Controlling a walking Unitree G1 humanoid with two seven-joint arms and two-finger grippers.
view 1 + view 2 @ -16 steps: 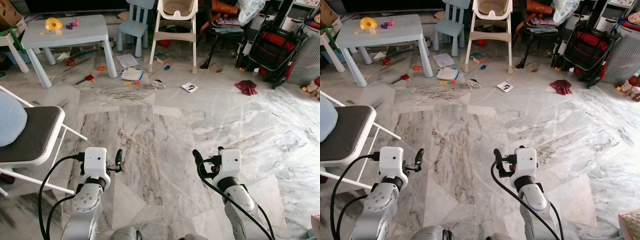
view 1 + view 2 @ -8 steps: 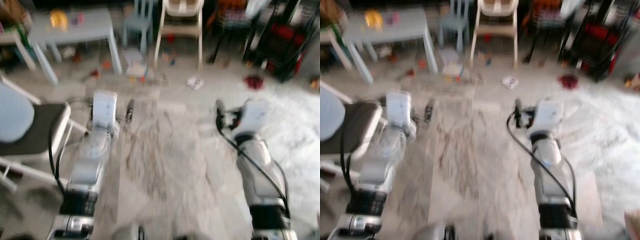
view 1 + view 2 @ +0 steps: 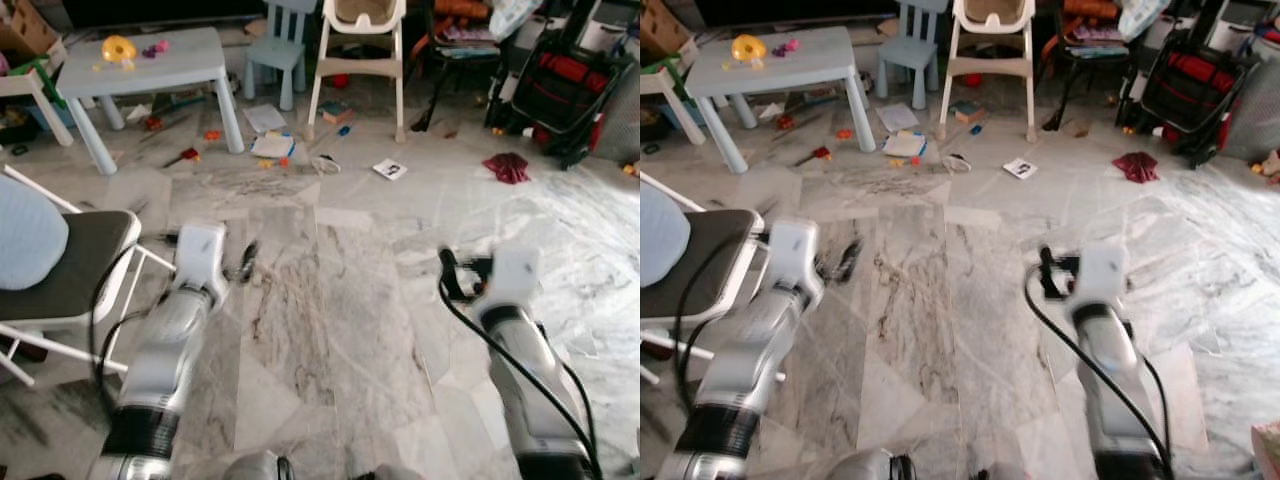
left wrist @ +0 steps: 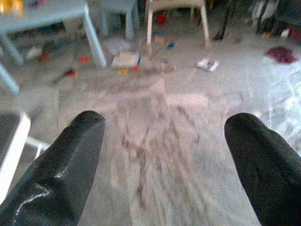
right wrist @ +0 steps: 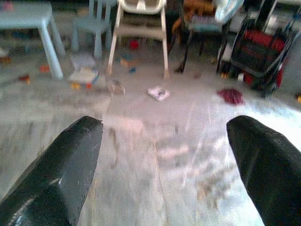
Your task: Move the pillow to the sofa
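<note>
Nearest you, both arms are reaching forward over the marble floor. Your left gripper is spread wide and gripping nothing, and your right gripper is likewise splayed apart and carrying nothing. Beside your left arm, the pale blue pillow is sitting on the dark seat of the white folding chair, leaning toward its back. Beyond the chair, toys and papers are lying scattered under and around the light blue children's table. To the right of that table, a small blue chair and a white high chair are standing, with a red cloth on the floor and a black-and-red stroller farther right.
</note>
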